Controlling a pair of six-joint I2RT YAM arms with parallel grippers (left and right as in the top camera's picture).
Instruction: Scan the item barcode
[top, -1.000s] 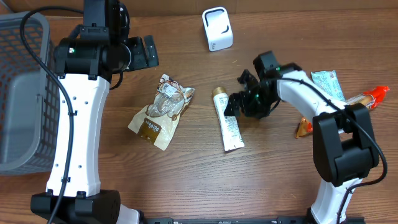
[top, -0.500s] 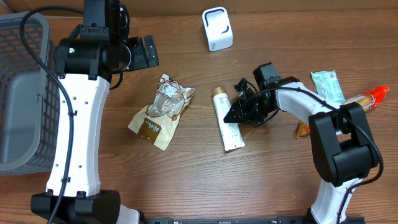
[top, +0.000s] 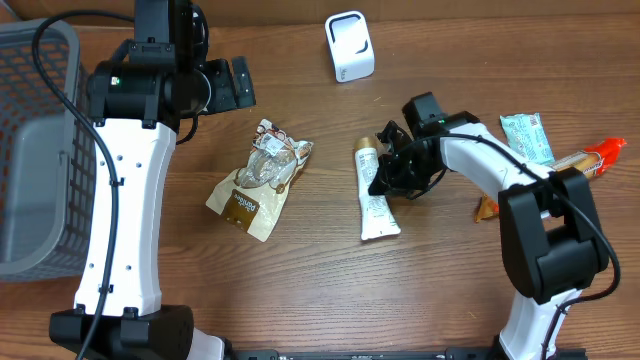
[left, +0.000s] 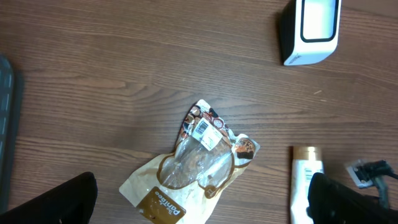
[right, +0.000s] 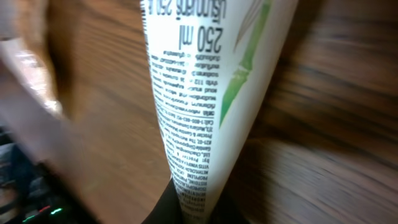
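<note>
Here, centre frame: right gripper (top: 384, 178) pinching white squeeze tube (top: 372, 200) mid-body on wooden table (top: 450, 290), presumably to lift label toward barcode scanner (top: 349, 46) at upper centre. Left gripper (top: 228, 85), upper left, fingers spread wide, idle near snack pouch (top: 258, 180).

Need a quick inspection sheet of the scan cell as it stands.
Surface: wooden table, no spills seen.
Job's things: white tube, gold cap pointing toward the far edge; white scanner at the far edge.
Clutter: snack pouch left of the tube; teal packet and orange packet at right; grey basket at left.
Grippers: left gripper open, holding nothing; right gripper shut on the tube.
Cables: black cable looping over the basket.
Surroundings: nothing seen.
</note>
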